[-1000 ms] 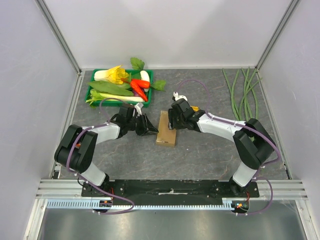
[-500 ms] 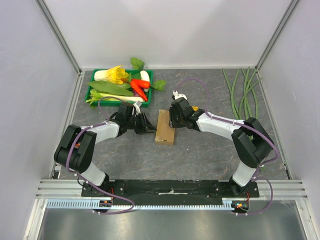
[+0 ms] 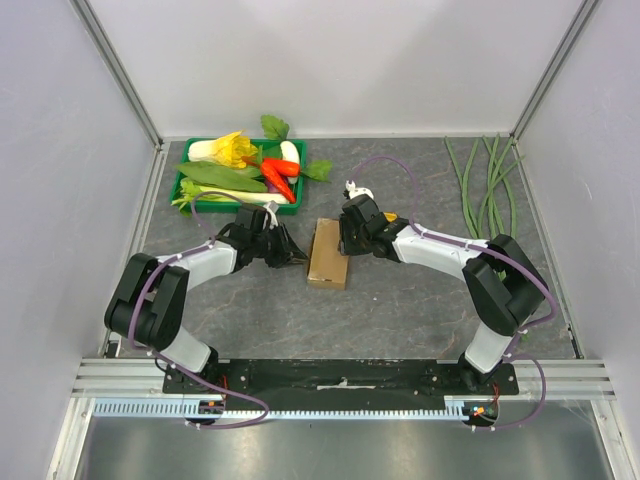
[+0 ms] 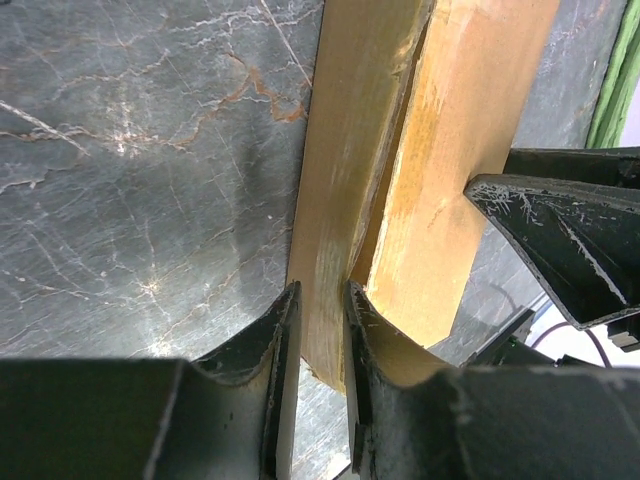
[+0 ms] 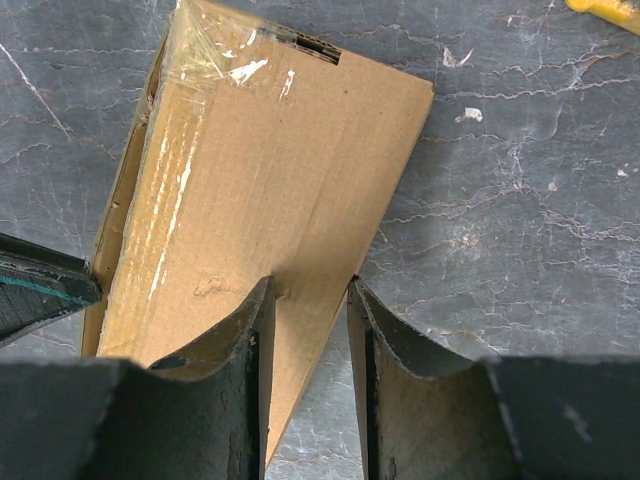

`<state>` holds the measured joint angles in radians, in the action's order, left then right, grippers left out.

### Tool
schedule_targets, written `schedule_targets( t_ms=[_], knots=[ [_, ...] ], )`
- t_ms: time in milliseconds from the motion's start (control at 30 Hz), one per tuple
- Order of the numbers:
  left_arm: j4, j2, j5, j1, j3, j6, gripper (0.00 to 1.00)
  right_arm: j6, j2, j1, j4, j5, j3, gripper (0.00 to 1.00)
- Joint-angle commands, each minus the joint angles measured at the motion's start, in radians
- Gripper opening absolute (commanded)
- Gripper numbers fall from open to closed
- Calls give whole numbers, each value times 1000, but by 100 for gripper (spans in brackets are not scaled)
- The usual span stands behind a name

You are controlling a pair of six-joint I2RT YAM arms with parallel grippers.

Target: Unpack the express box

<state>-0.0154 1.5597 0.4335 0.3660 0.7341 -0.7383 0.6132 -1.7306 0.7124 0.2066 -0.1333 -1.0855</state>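
The grey marbled table (image 3: 400, 310) carries everything, and the express box (image 3: 329, 254) lies flat near its middle, long axis running away from the arm bases.

The 2 arms reach inward to the box: the left arm (image 3: 200, 265) comes in from the box's left, the right arm (image 3: 450, 255) from its right.

A green tray (image 3: 181, 186) of vegetables sits beyond the box and to its left, close but apart from it. A bundle of long green beans (image 3: 487, 190) lies well apart from the box, to its far right.

The box is plain brown cardboard. In the left wrist view, 1 flap along its left long side stands away from the panel beside it, with a dark gap between them.

The left gripper (image 4: 320, 292) is at that left side, its jaws pinching the loose flap. The right gripper (image 5: 310, 285) is over the box's right long edge. Its jaws stand narrowly apart with that edge between them, and I cannot tell whether they press it.

Clear tape (image 5: 230, 50) shines on the box's far end. A small yellow object (image 5: 605, 12) lies just beyond the box's right side.
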Motion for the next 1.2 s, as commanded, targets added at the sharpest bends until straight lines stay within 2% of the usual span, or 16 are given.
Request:
schedule_targets(
  t_ms=[0,1167],
  knots=[
    [-127,7,-174,-13,-7,76,27,-24,-29,-2,63,-31,-7,38],
    [-299,0,-334,-13,-5,74,24,-10,-37,-2,76,-45,-7,37]
  ],
)
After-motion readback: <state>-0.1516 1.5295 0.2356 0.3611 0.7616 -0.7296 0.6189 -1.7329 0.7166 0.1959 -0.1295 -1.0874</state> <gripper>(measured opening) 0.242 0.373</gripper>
